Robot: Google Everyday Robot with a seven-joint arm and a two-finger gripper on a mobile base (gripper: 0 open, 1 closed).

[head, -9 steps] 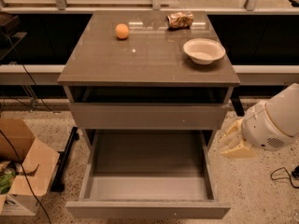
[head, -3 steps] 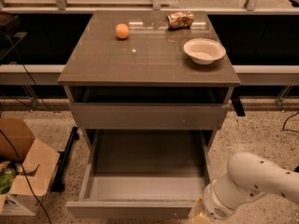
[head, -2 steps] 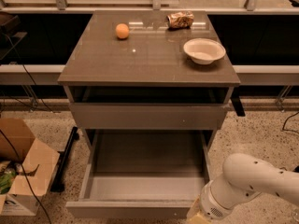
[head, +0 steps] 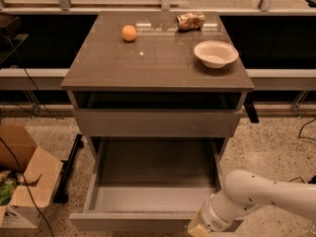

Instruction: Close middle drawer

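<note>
The middle drawer is a wide grey tray with a lighter floor, pulled far out of the cabinet toward me. Its plain front panel runs along the bottom of the camera view. The tray holds nothing. My gripper is at the bottom edge of the view, against the right end of that front panel. The white arm reaches to it from the right. The gripper's white body and pale fingers show.
Another grey drawer front sits above, nearly flush. On the cabinet top are an orange, a white bowl and a crumpled snack bag. A cardboard box and cables lie on the floor at left.
The arm has swung from beside the cabinet's right side down to the front right corner of the open drawer. Over the last second it edged slightly down. The drawer stays out.
</note>
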